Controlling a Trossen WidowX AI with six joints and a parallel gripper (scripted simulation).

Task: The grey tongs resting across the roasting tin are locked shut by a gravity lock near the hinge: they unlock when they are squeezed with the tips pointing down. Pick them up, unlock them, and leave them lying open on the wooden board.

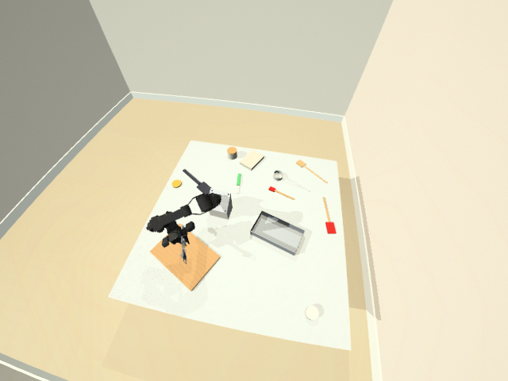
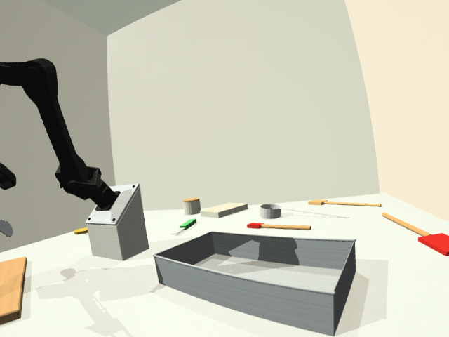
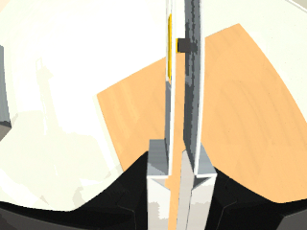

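The grey tongs (image 1: 183,255) (image 3: 193,91) are off the tin and held in the air over the wooden board (image 1: 202,262) (image 2: 10,286) (image 3: 249,125). My gripper (image 1: 182,239) (image 3: 168,158) is shut on them. In the wrist view their two arms run close together with a narrow gap, and a small dark block and a yellow strip show between or on them. In the exterior view only a grey tip shows at the left edge, above the table. Whether the lock is released cannot be told. The roasting tin (image 1: 272,243) (image 2: 246,290) is empty.
The arm's grey pedestal (image 1: 228,208) (image 2: 104,241) stands between board and tin. A dark spatula (image 1: 196,178), a yellow disc (image 1: 176,183) and a green-handled tool (image 1: 238,180) (image 2: 188,223) lie farther back. A white round item (image 1: 312,313) is at the front right.
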